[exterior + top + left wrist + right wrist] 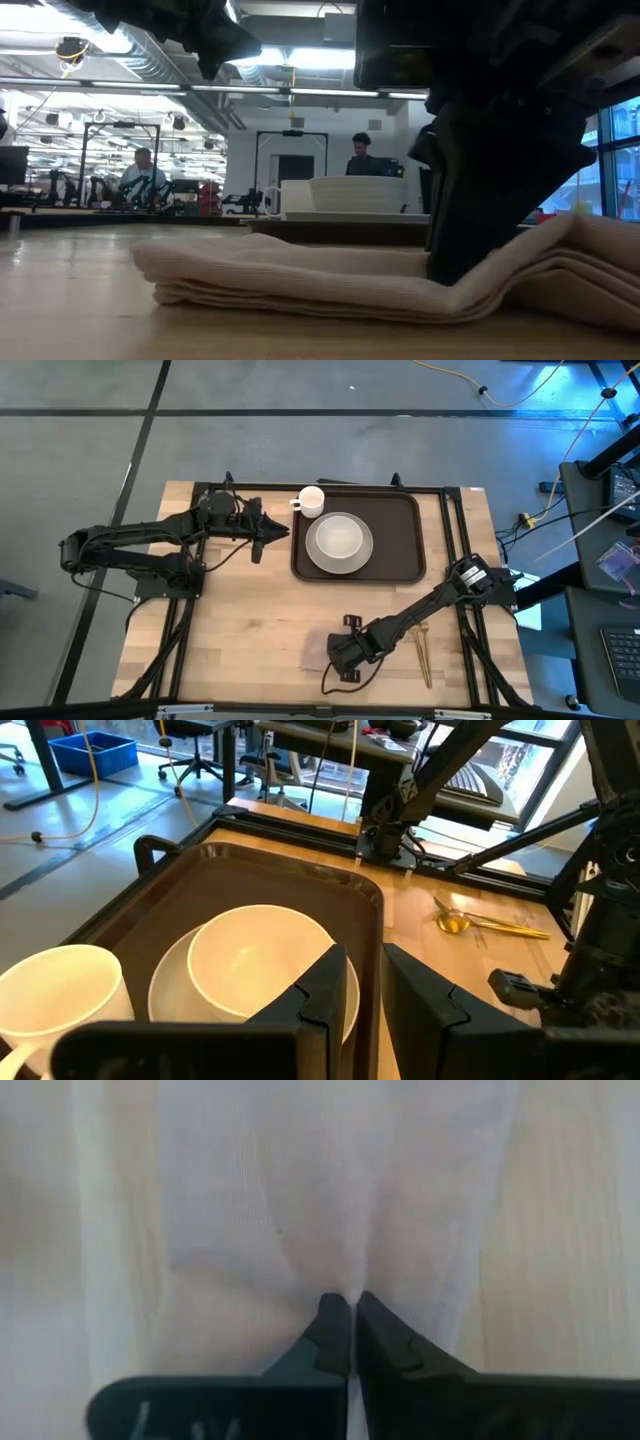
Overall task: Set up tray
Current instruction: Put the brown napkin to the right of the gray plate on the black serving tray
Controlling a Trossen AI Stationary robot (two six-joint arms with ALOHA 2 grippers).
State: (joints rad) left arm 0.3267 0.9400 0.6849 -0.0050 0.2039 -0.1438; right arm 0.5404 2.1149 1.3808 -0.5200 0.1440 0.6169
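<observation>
Now the folded napkin (340, 280) is pinched in the right claw (348, 1320) near the surface's (250, 640) front edge, presumably for lifting toward the tray (400, 530) at the back. The left claw (365, 982), narrowly parted and empty, is parked beside the tray.

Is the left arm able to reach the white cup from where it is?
Probably yes. The left gripper hangs beside the tray, and the white cup stands close by at the tray's corner with nothing between them.
</observation>
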